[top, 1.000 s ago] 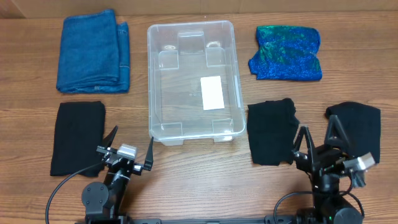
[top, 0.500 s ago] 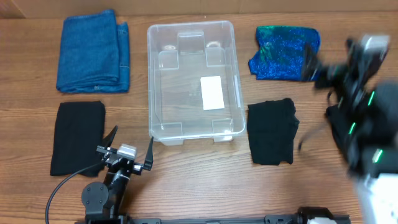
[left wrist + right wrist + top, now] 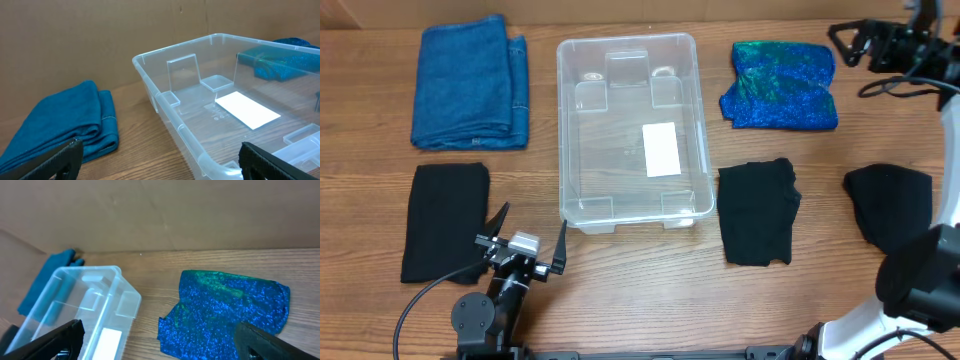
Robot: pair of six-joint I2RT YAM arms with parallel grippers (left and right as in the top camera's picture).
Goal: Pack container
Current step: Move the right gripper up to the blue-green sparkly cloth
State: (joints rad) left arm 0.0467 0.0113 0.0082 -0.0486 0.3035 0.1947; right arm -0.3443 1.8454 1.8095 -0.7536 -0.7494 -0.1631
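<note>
Clear, rimmed container (image 3: 563, 130) is sitting upright, showing only a white label (image 3: 661, 149) inside; left gripper (image 3: 160, 152) and right gripper (image 3: 157, 330) are gaping.

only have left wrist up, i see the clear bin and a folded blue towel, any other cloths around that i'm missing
observer: Three black ones. The left black cloth lies left of the container; the middle black cloth and right black cloth lie to its right.
operator: where's the right hand
observer: The right hand is open, at the far right corner of the sparkly blue-green cloth.
</note>
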